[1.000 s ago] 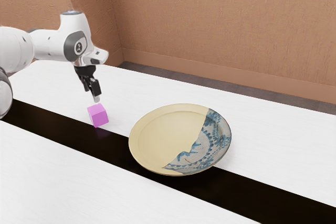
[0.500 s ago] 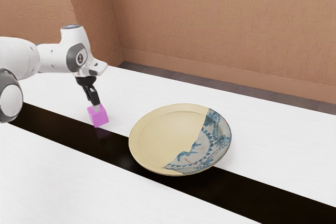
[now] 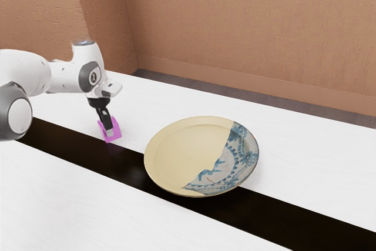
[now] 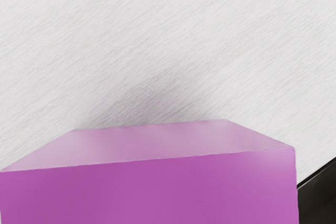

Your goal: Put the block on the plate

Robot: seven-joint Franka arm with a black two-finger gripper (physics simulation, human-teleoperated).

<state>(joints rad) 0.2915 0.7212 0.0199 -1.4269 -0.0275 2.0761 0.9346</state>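
- Nearest in the exterior view, the white table [image 3: 117, 210] spreads out as a bare, faintly grained surface.
- Beyond that part, a glossy dark strip [image 3: 282, 213] crosses the table on a slant, from the exterior view's left to its lower right.
- The plate [image 3: 182, 145] lies face up, partly over the strip and partly over the white surface. Most of it is plain pale yellow; the rest, toward the exterior view's right, is patterned in blue on a greyish ground.
- The pink-purple block [image 3: 117, 129] is on the table at the edge of the dark strip, apart from the plate, toward the exterior view's left. In the wrist view its paler face and deeper purple face show close up, with a soft shadow on the table beside it.
- My gripper [image 3: 110, 133] is down at the block, its tip end overlapping it in the exterior view. From this angle I can't tell whether the fingers are wide, narrow or holding the block.
- The white arm [image 3: 26, 72] reaches in from the exterior view's left.
- Farthest off are a dark floor [image 3: 176, 81] and a textured tan-brown wall [image 3: 247, 22].
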